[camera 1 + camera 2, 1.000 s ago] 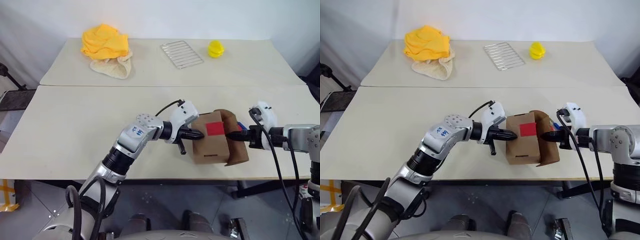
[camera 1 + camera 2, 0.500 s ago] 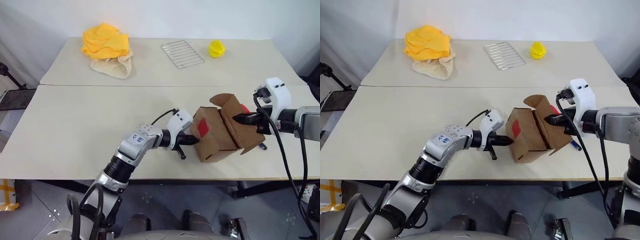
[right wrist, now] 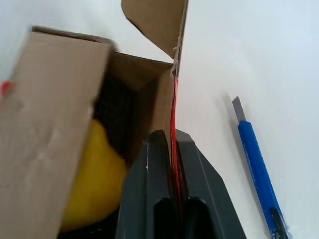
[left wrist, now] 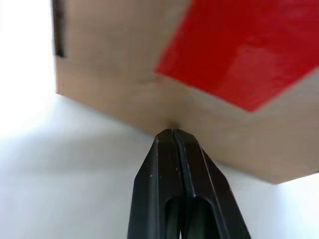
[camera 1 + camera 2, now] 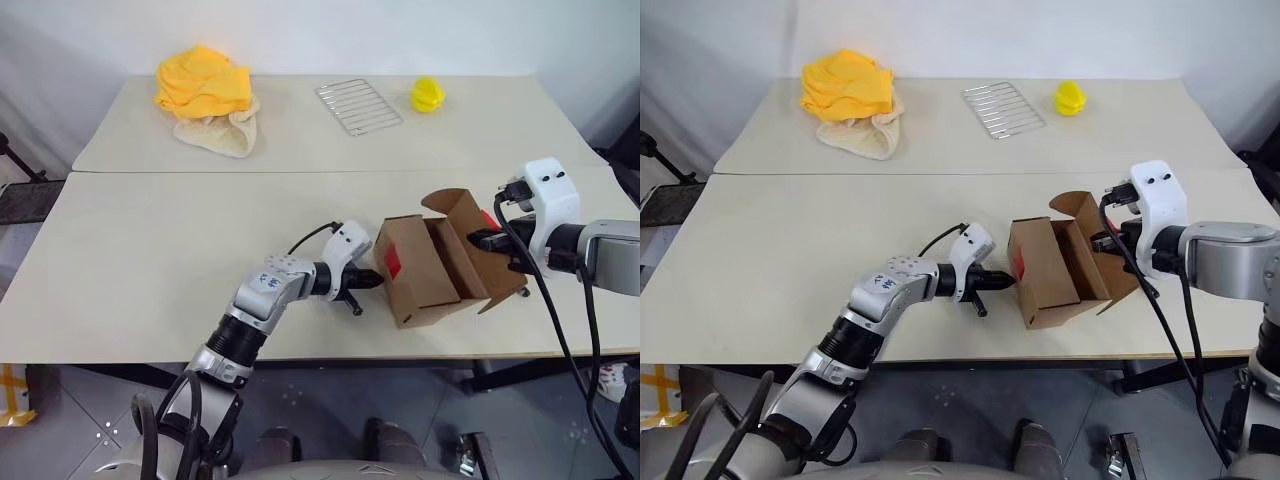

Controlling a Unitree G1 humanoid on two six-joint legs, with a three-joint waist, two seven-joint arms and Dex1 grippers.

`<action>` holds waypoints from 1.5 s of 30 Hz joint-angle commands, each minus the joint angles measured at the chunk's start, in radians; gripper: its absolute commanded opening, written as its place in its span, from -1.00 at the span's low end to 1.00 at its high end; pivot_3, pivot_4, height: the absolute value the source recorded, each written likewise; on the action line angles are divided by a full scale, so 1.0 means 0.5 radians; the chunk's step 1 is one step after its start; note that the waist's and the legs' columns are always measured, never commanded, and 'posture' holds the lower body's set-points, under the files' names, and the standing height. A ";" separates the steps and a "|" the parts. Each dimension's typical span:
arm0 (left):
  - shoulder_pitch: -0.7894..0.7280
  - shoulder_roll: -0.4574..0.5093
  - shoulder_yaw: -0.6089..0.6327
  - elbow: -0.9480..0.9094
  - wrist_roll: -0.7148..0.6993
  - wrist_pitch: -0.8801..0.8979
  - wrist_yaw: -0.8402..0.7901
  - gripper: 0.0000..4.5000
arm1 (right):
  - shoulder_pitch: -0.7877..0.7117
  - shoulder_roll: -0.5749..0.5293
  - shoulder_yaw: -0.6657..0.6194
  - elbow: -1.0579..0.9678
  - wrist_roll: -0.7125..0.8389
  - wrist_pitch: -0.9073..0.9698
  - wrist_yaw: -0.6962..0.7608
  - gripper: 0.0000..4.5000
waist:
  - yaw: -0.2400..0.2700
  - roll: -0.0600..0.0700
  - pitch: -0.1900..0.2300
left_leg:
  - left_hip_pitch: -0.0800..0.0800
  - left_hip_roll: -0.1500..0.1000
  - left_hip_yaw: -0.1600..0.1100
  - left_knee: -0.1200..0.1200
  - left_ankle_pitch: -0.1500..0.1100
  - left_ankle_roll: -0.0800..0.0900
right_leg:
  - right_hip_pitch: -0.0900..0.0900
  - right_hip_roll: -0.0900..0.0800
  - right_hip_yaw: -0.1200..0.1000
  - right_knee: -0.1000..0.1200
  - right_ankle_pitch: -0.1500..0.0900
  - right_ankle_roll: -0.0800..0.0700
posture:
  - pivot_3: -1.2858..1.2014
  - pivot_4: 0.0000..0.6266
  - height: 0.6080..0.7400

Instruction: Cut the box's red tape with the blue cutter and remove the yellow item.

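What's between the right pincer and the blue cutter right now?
Only bare tabletop. In the right wrist view, the right pincer pinches the box flap edge, and the blue cutter lies apart beside it.

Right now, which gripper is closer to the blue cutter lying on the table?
Right. The right gripper pinches the box flap, with the blue cutter just beside it; the left gripper presses the box's opposite face.

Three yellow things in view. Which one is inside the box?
The yellow item, the rounded lump showing through the box's open end. The yellow cloth heap and small ridged yellow object sit on the far table.
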 commanded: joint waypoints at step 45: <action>0.039 0.279 -0.237 -0.280 0.052 -0.040 -0.036 -1.00 | 0.677 -0.454 0.330 0.120 0.449 -0.799 -0.205 -0.99 | 0.018 0.000 0.001 | -0.018 0.000 -0.001 0.014 -0.003 0.010 | -0.002 0.000 -0.006 -0.010 0.008 0.003 | 0.03 -0.52 1.00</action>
